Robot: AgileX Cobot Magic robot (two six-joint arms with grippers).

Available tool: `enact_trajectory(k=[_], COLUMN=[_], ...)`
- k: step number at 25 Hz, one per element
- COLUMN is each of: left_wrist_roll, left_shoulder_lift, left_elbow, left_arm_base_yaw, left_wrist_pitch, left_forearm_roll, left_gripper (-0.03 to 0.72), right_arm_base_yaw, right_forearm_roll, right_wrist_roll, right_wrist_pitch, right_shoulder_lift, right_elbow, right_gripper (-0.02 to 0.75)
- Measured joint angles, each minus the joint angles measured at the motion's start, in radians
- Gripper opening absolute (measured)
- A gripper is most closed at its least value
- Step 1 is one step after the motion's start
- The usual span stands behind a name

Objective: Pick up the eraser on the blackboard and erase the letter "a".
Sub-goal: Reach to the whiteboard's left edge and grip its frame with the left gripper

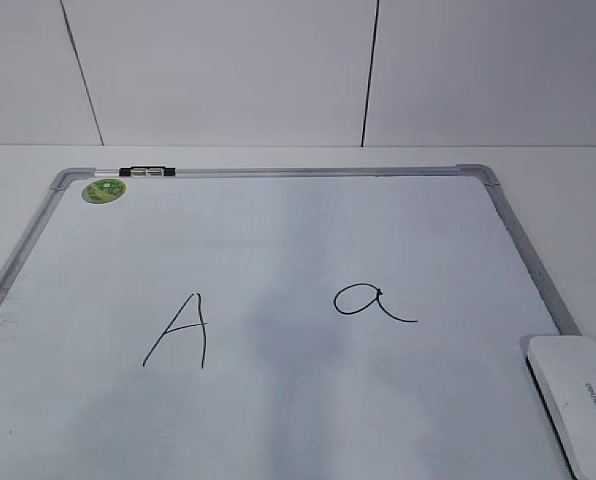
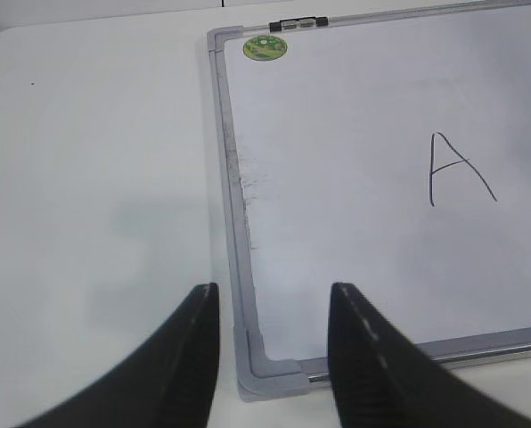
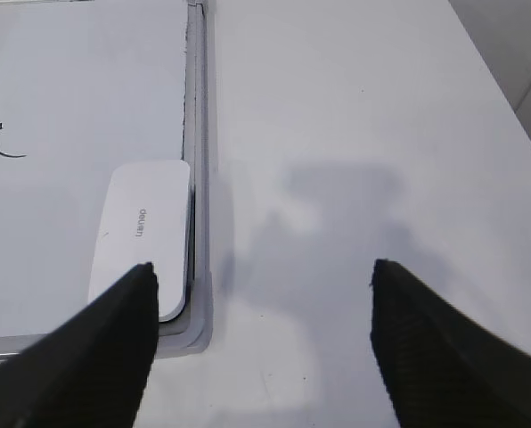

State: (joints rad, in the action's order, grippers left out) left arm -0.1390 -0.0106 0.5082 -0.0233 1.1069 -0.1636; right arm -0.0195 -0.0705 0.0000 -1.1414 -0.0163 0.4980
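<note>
Eraser (image 1: 576, 397) flat in near-right corner of blackboard (image 1: 278, 420), long axis near-to-far along right frame — well right of letter "a" (image 1: 370, 301). Left gripper (image 2: 273, 294) half open and right gripper (image 3: 261, 272) wide open — holding nothing.

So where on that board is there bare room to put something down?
The blackboard is mostly bare: the wide stretch between the green sticker and the far right corner, and the near strip below the capital "A" and the letter "a". The near right corner is crowded by the eraser against the frame.
</note>
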Motion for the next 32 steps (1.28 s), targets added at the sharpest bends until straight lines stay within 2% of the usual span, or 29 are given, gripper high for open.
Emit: enact_trajectory(k=[32], left_wrist_roll=[0.0], left_shoulder_lift=[0.0], left_elbow=[0.0], left_arm_base_yaw=[0.0], left_wrist_pitch=[0.0], left_forearm_roll=[0.0], left_gripper=[0.307], right_arm_base_yaw=[0.0], right_forearm_roll=[0.0], right_wrist_roll=[0.0], right_wrist_pitch=[0.0], right_shoulder_lift=[0.0], right_elbow=[0.0], right_gripper=[0.592])
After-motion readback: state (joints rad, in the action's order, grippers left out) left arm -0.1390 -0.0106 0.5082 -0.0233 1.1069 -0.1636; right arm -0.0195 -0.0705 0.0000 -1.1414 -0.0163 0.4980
